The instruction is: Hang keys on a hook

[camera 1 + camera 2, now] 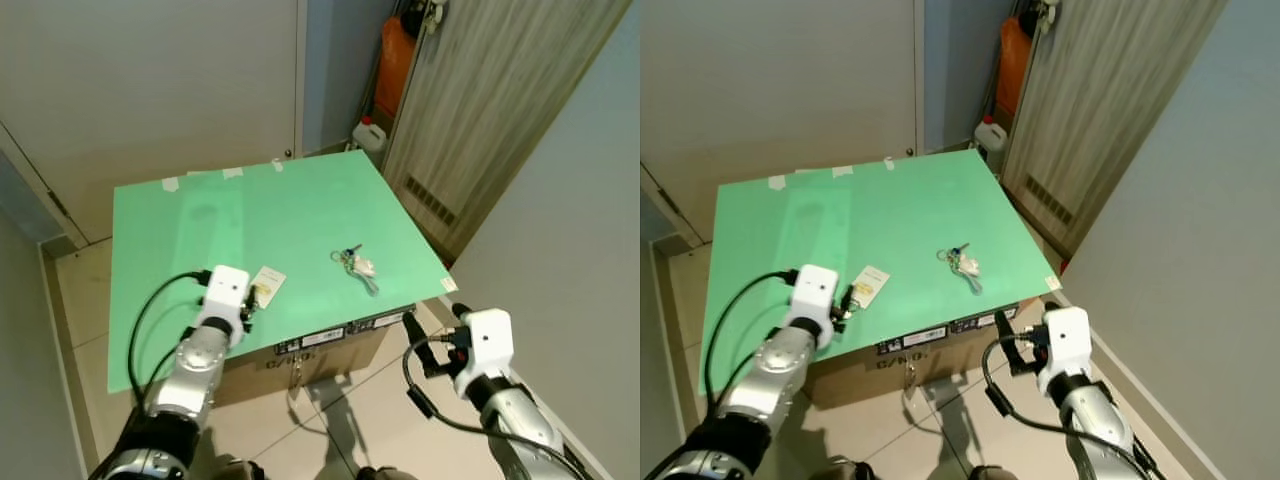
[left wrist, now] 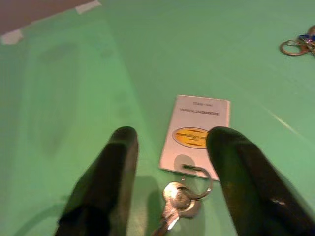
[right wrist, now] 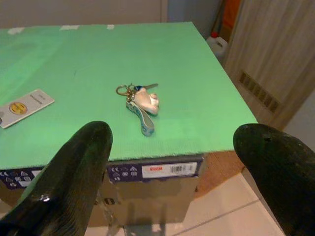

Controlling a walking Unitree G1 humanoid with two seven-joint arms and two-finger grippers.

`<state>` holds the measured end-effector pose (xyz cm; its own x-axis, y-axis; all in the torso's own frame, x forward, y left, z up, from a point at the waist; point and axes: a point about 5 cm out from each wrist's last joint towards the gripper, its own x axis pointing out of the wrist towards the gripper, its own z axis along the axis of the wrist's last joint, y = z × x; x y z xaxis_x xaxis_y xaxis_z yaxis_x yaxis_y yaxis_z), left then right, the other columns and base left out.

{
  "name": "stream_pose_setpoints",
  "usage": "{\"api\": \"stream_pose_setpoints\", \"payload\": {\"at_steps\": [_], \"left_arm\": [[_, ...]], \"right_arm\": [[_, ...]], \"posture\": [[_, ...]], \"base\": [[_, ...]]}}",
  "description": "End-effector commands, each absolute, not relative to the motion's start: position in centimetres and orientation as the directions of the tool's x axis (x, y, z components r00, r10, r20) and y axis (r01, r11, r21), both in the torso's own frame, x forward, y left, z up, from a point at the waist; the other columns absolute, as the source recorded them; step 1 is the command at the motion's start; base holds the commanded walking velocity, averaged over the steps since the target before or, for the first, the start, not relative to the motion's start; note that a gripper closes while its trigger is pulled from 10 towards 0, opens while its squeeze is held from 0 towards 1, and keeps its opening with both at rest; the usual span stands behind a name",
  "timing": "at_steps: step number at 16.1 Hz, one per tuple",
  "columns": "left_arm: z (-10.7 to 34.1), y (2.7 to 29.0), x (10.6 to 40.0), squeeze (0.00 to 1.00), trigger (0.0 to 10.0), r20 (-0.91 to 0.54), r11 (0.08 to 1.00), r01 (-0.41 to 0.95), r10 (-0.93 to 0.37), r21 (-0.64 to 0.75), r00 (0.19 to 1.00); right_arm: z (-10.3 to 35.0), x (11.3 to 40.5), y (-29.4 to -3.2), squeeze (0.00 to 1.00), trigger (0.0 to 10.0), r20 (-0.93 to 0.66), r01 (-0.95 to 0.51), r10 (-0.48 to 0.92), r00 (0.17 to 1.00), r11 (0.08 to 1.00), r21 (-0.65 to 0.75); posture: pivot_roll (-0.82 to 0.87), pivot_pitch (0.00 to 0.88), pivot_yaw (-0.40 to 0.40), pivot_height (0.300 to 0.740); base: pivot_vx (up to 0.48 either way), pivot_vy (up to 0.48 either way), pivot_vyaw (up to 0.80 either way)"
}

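A bunch of keys with a pale fob and a blue strap lies on the green board, near its front right. A white card tag with a yellow sticker lies near the front left, ringed to a small silver key. My left gripper hovers low over that small key, open, a finger on either side of it. My right gripper hangs open in front of the board's front edge, below and to the right of the key bunch, holding nothing.
The board rests on a cardboard box standing on a tiled floor. Behind it at the far right stand a white jug and an orange cylinder, beside a wooden panel with a vent. A grey wall runs along my right.
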<state>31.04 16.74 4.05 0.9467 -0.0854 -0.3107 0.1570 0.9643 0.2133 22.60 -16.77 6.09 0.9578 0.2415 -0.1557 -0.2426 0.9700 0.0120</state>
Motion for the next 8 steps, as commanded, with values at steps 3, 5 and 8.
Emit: {"api": "stream_pose_setpoints", "payload": {"at_steps": [3,5,8], "left_arm": [[4.0,16.3,31.5,1.0,10.0,-0.305,0.972,0.152,-0.092,0.178,0.948],[3.6,16.1,31.5,1.0,10.0,-0.321,0.971,0.148,-0.082,0.185,0.944],[2.3,14.9,31.1,0.0,10.0,-0.372,0.975,0.16,-0.092,0.156,0.924]], "right_arm": [[6.9,21.7,-17.4,0.0,10.0,-0.167,-0.227,0.22,0.961,0.974,-0.024],[7.3,21.1,-17.9,0.0,10.0,-0.179,-0.222,0.212,0.961,0.974,-0.037],[8.0,19.3,-18.9,0.0,10.0,-0.227,-0.224,0.204,0.952,0.972,-0.065]], "posture": [[-0.15,0.108,-0.035,0.74],[-0.17,0.116,-0.05,0.74],[-0.22,0.159,-0.076,0.74]], "base": [[0.0,0.0,0.0],[0.0,0.0,0.0],[0.0,0.0,0.0]]}}
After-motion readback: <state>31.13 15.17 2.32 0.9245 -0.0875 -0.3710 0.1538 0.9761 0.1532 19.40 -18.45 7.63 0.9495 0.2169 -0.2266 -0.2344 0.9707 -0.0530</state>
